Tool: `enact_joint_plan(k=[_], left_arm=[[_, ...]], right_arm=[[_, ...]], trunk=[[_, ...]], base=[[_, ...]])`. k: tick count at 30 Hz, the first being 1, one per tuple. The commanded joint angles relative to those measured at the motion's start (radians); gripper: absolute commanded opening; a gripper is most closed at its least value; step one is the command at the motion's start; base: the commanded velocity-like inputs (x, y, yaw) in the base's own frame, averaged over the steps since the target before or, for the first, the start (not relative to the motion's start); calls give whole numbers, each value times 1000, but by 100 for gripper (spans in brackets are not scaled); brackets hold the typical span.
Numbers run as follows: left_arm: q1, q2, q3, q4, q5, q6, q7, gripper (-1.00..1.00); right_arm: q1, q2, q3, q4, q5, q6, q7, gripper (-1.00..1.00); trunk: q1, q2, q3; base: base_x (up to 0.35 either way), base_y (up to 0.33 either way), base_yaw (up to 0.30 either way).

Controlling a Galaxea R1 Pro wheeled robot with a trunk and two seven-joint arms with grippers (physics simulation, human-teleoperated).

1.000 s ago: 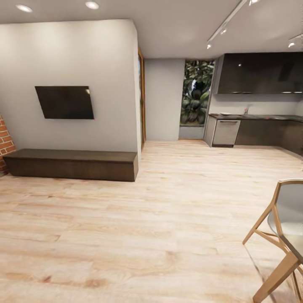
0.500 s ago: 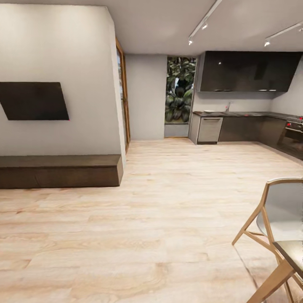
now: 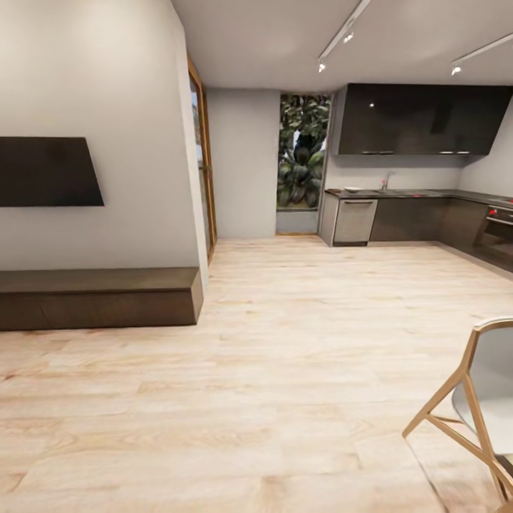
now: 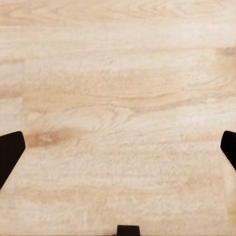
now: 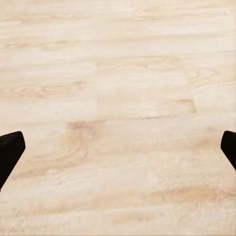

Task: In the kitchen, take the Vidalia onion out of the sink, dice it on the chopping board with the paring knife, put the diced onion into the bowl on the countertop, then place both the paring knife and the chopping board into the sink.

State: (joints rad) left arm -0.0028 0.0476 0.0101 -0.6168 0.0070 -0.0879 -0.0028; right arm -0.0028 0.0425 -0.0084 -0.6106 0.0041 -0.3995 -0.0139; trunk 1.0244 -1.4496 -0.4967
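Nearest thing is the pale wood floor, light planks with visible grain. Both wrist cameras look straight down at it. The left gripper has its two dark fingertips sitting way out at opposite edges of its shot, so the fingers are spread wide with nothing between them but floor. Same deal with the right gripper: dark fingertips far apart, holding nothing.

Low on the right in the head view there's a chair with angled wooden legs and a grey seat shell, cut off by the frame. Over on the left, a long dark wooden bench sits against a white wall, with a flat black TV mounted above it.

Further back, past a wood-framed doorway, there's a tall window full of green leaves. The kitchen is in the far right corner: the countertop runs over dark cabinets, with a steel dishwasher front below its near end and glossy black wall cabinets overhead. A small white thing on the counter looks like the bowl, and the thin tap marks the sink. Too far off to make out the onion, board or knife.
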Motion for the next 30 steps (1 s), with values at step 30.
enact_joint_plan(k=[30], left_arm=[[0, -2, 1, 2, 1, -3, 1, 100]], right_arm=[[0, 0, -1, 0, 1, -2, -1, 100]], trunk=[[1, 0, -1]], base=[[346, 0, 0]])
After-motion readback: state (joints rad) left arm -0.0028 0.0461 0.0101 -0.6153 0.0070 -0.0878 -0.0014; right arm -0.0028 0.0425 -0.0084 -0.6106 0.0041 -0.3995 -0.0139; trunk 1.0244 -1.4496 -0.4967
